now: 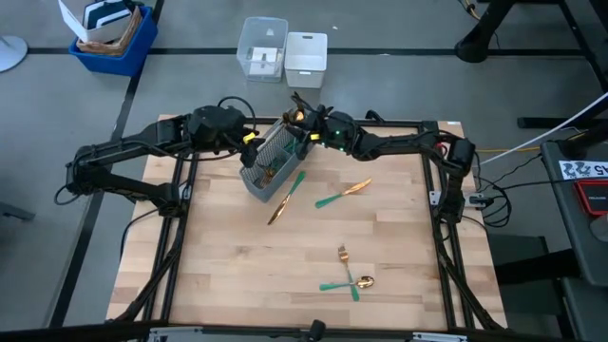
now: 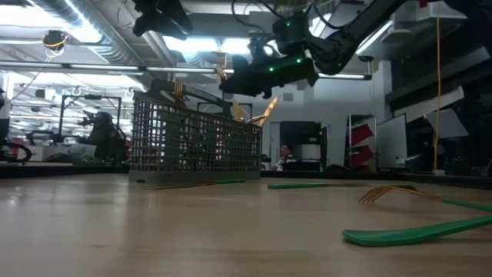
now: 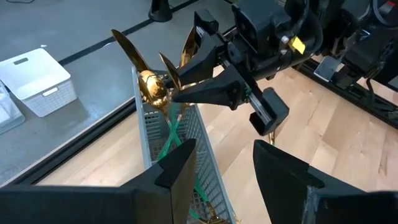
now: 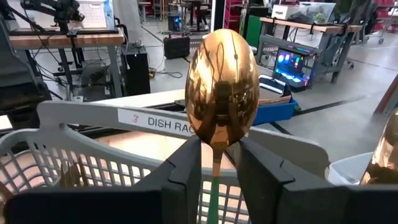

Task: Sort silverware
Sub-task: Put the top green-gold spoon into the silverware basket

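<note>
Clearly the step in hand is dropping a spoon into the grey mesh caddy (image 1: 271, 160), which stands at the far-left part of the wooden table (image 1: 313, 275) with several gold heads already poking up from it. Over its far end the right gripper (image 1: 306, 133) has a spoon (image 4: 222, 87) standing head-up between its fingers; those fingers sit just apart on either side of the thin neck, so whether they still pinch it I cannot tell. My guess is that the next move calls for a clean release and a lift clear of the rim. Beside the caddy's near-left side, the left gripper (image 3: 225, 168) hangs with its jaws apart and empty. Still unsorted on the table are a knife (image 1: 286, 198) leaning by the caddy, another piece (image 1: 344, 195) near it, a fork (image 1: 346, 261) and a spoon (image 1: 347, 283) toward the front, all gold-headed with slim teal handles.
</note>
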